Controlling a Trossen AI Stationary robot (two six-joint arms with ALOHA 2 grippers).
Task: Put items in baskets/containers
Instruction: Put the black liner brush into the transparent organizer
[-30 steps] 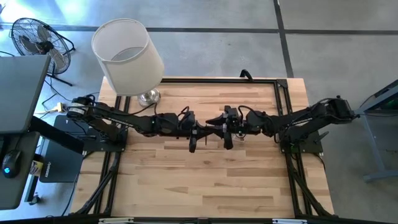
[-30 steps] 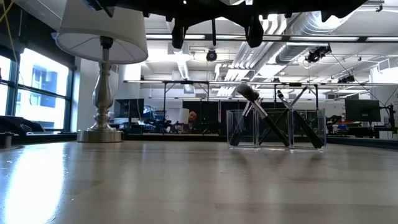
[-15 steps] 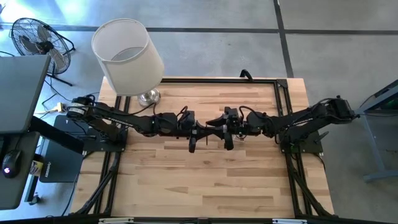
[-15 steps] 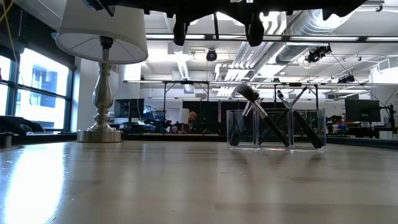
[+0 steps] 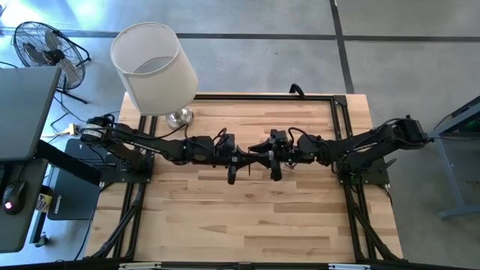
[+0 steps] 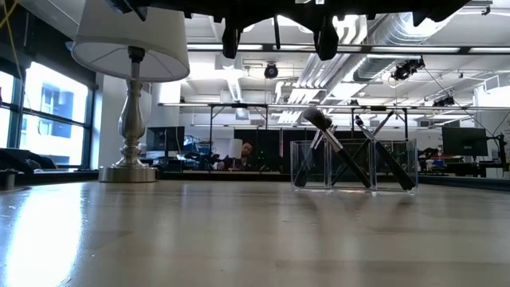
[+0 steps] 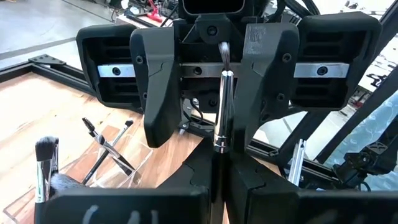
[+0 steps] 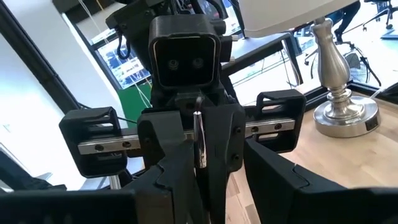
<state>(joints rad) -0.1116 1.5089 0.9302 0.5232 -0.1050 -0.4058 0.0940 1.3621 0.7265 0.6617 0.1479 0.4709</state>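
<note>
Holding a brush (image 7: pixel 222 93) by its handle, our left gripper (image 5: pixel 238 160), reaching in from 9 o'clock, is pinched tight at table centre. Our right gripper (image 5: pixel 264 154), from 3 o'clock, faces it with fingers spread either side of the brush's free end. We judge the brush light, stiff and slippery, so best taken mid-handle, clear of the soft bristles. In the low view the box (image 6: pixel 307 179) stands at 3 o'clock from the lamp (image 6: pixel 131 96), other brushes (image 6: pixel 343 159) leaning inside
</note>
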